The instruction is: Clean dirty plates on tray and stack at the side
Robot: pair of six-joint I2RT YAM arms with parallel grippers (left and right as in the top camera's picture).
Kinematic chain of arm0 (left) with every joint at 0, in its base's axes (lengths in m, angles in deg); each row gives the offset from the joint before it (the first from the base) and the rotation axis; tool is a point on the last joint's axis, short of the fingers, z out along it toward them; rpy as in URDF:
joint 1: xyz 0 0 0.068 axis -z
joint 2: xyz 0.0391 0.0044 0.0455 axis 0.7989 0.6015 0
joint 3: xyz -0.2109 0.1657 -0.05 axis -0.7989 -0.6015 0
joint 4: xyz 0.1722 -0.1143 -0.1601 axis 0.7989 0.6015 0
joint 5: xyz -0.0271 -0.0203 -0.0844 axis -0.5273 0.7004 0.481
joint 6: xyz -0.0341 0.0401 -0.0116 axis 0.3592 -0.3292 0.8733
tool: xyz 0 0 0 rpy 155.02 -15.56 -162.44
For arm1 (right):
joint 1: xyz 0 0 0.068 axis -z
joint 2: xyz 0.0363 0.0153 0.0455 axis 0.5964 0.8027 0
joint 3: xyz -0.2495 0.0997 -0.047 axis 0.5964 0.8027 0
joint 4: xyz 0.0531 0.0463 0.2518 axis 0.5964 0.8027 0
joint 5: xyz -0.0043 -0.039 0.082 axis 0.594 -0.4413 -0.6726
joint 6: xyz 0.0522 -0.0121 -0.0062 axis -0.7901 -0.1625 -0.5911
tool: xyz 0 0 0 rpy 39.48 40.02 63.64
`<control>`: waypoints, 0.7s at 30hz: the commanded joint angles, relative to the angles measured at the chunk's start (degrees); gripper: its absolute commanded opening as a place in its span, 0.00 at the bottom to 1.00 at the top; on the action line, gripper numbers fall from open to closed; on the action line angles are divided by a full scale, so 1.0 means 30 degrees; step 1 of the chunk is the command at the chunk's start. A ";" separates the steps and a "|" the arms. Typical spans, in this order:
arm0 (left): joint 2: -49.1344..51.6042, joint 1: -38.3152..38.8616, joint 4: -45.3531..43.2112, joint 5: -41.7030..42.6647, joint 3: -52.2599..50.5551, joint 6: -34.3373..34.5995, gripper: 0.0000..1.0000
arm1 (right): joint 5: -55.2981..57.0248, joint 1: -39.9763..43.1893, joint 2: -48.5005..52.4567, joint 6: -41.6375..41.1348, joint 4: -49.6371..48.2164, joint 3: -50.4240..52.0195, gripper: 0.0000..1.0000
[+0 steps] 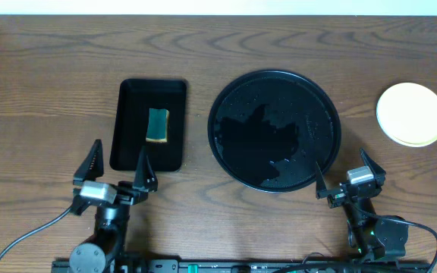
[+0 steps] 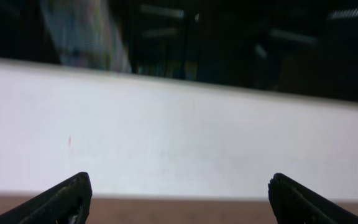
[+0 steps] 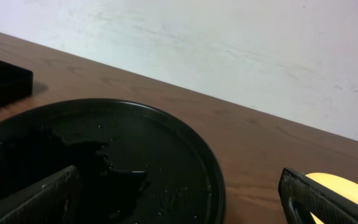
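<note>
Both left hand (image 1: 121, 146) and right hand (image 1: 340, 160) gape wide; tray (image 1: 275, 75) holds droplets (image 1: 308, 126), rectangular tray (image 1: 130, 114) a sponge (image 1: 157, 125).

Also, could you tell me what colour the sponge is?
The sponge is green with a yellow edge; overhead view.

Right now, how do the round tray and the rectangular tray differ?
The round tray is circular and wider; the rectangular tray is oblong and narrower. The rectangular tray holds a sponge; the round tray holds nothing but a wet film and droplets. Both are black, have raised rims and lie flat on the table.
</note>
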 commanded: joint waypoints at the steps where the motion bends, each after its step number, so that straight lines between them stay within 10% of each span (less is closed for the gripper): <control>1: -0.0168 -0.0117 0.0663 0.0233 -0.0852 0.0109 0.91 | 0.0036 0.0444 -0.0124 0.0124 0.0058 0.0029 0.99; 12: -0.0175 -0.0117 0.7876 0.0087 -0.1727 -0.0503 0.91 | 0.0036 0.0444 -0.0124 0.0124 0.0058 0.0029 0.99; 21: -0.0182 -0.0109 0.7927 -0.0262 -0.1727 -0.0619 0.91 | 0.0036 0.0444 -0.0124 0.0124 0.0058 0.0029 0.99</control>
